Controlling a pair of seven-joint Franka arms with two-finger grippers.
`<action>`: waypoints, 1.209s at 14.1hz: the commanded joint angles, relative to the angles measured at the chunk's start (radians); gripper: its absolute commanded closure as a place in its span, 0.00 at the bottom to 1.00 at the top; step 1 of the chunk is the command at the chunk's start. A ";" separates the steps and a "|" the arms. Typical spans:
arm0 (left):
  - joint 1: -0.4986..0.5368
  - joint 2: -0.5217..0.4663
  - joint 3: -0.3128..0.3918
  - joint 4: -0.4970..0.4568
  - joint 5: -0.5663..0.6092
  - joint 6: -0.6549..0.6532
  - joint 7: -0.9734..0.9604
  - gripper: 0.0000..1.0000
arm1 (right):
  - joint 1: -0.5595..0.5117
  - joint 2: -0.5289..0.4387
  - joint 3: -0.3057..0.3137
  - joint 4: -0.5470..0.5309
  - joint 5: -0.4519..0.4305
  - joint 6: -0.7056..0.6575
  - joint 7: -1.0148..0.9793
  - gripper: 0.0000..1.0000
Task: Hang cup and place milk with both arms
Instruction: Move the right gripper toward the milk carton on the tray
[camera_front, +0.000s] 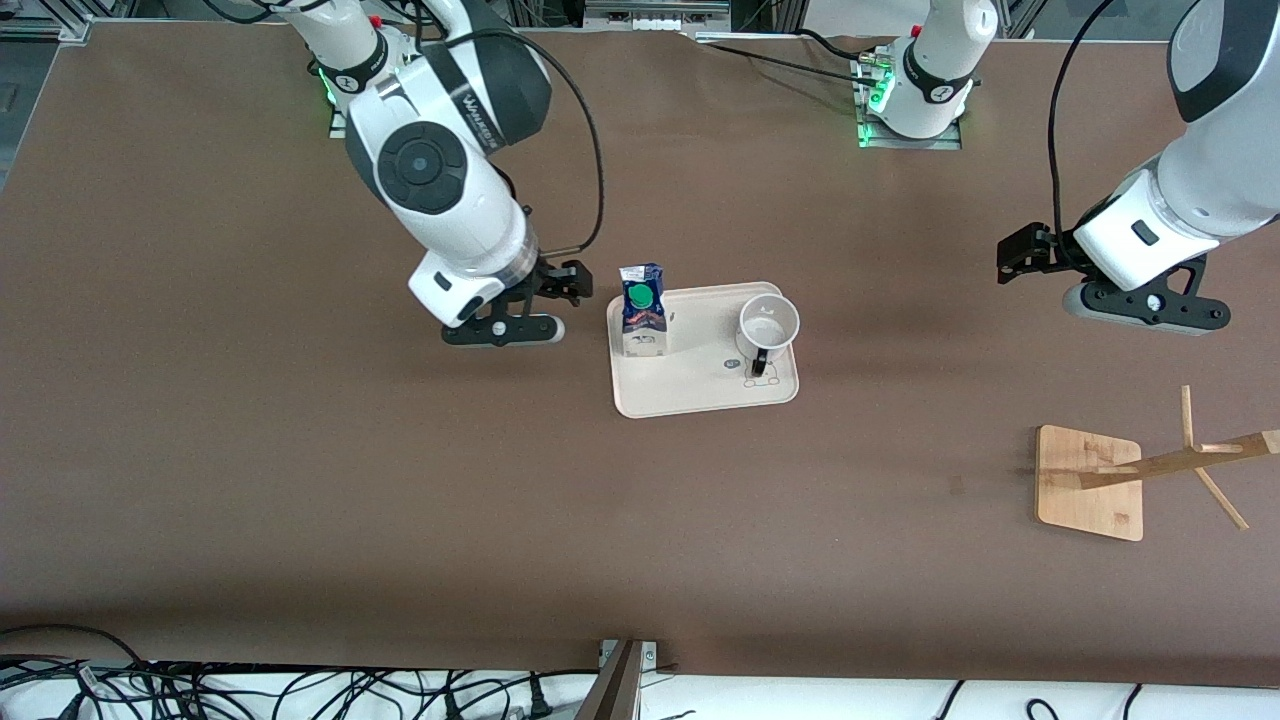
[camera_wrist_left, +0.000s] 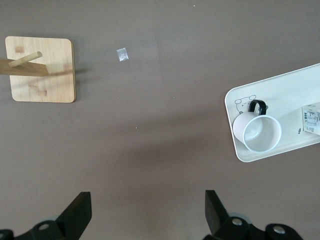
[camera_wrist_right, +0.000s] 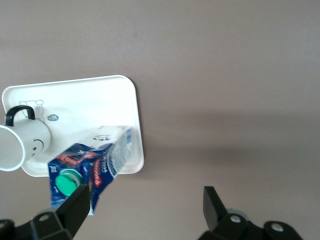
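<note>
A: Where is the right gripper (camera_front: 555, 297)?

B: Spread open and holding nothing, it hangs over the bench (camera_front: 300, 480) just beside the tray (camera_front: 700, 395), at the milk's end. In the right wrist view its fingers (camera_wrist_right: 75, 207) stand wide apart, with the milk (camera_front: 642, 310) close ahead of them.

A: And the left gripper (camera_front: 1030, 255)?

B: Also open and empty, over bare bench toward the left arm's end, well apart from the tray. That arm seems to be waiting. The wooden rack (camera_front: 1090, 482) stands nearer the front camera than that gripper, its pegs (camera_front: 1215, 450) slanting off the post.

A: Where do the task's things sit?

B: Both are on the tray. The milk stands upright at the end toward the right arm; the cup (camera_front: 768, 325) stands upright at the end toward the left arm, its black handle (camera_front: 760, 365) turned toward the front camera.

A: How will they handle?

B: I judge the carton light and a little soft, so a squeeze across its flat sides, below the gable, should hold without crushing it. The cup looks stiff, smooth and breakable; gripping the rim wall, away from the handle, would leave the handle free for a peg.
</note>
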 joint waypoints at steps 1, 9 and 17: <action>-0.008 0.013 -0.001 0.034 0.026 -0.025 -0.007 0.00 | 0.050 0.053 -0.020 0.072 0.008 0.000 0.109 0.00; -0.008 0.013 -0.001 0.034 0.026 -0.025 -0.007 0.00 | 0.123 0.136 -0.037 0.118 0.004 0.029 0.199 0.00; -0.008 0.013 -0.001 0.034 0.024 -0.025 -0.007 0.00 | 0.168 0.181 -0.040 0.143 0.004 0.058 0.265 0.00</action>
